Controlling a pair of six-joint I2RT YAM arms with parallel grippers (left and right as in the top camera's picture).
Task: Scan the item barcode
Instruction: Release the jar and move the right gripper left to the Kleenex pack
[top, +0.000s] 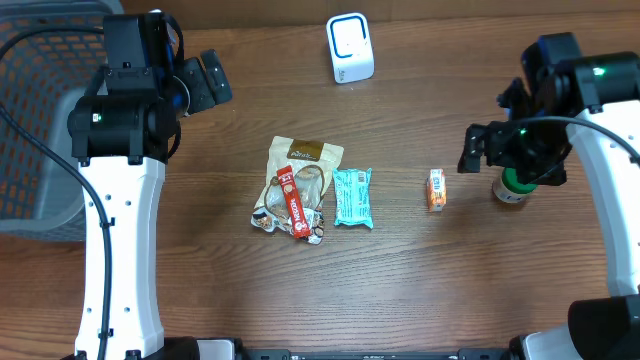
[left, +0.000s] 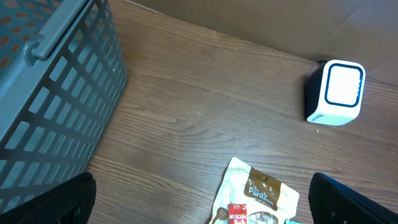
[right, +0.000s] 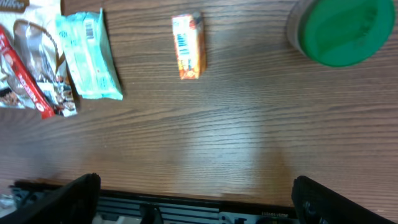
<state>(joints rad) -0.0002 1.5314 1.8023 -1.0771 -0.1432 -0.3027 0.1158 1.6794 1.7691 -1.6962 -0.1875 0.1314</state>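
A white barcode scanner (top: 350, 48) stands at the back of the table, also in the left wrist view (left: 336, 92). Mid-table lie a cream pouch (top: 305, 160) with a red stick pack (top: 292, 205) on it, a teal packet (top: 352, 196) and a small orange box (top: 436, 189). A green-lidded bottle (top: 512, 187) stands at the right. My left gripper (top: 205, 82) hangs open, high up near the basket, holding nothing. My right gripper (top: 487, 148) is open and empty beside the bottle (right: 341, 30), with the orange box (right: 188, 46) and the teal packet (right: 87, 55) in its view.
A grey slatted basket (top: 40, 120) fills the far left and shows in the left wrist view (left: 56, 93). The table's front edge (right: 199, 198) runs along the bottom of the right wrist view.
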